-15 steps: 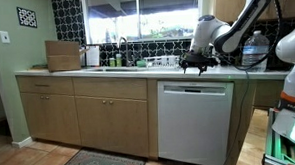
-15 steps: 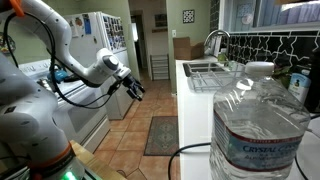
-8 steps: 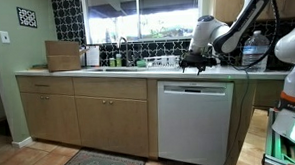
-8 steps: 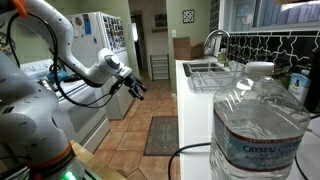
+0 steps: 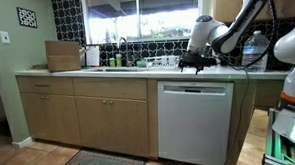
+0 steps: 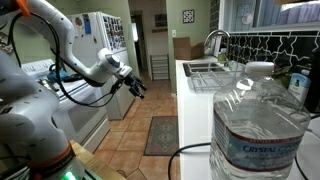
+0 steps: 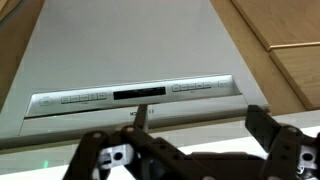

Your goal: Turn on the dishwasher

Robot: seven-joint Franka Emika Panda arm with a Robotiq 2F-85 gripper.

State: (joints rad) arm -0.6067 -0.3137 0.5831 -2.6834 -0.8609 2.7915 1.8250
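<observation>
The dishwasher [image 5: 194, 120] is a tall white flat panel under the counter, with a dark slot near its top. In the wrist view I look down its front [image 7: 130, 45]; a control strip [image 7: 135, 95] with a dark display and rows of buttons runs across it. My gripper [image 5: 194, 60] hangs over the aisle, out in front of the dishwasher, and also shows in an exterior view [image 6: 134, 87]. In the wrist view the gripper [image 7: 205, 125] is open and empty, its fingers well away from the control strip and not touching it.
Tan wooden cabinet doors [image 5: 84, 115] stand beside the dishwasher and show in the wrist view [image 7: 290, 40]. A dish rack [image 5: 165, 62], faucet [image 5: 123, 49] and cardboard box [image 5: 63, 54] sit on the counter. A rug [image 5: 91, 163] lies on the floor. A large water bottle [image 6: 255, 130] fills the foreground.
My gripper has shifted slightly over the aisle in front of the dishwasher. Its jaws stay open.
</observation>
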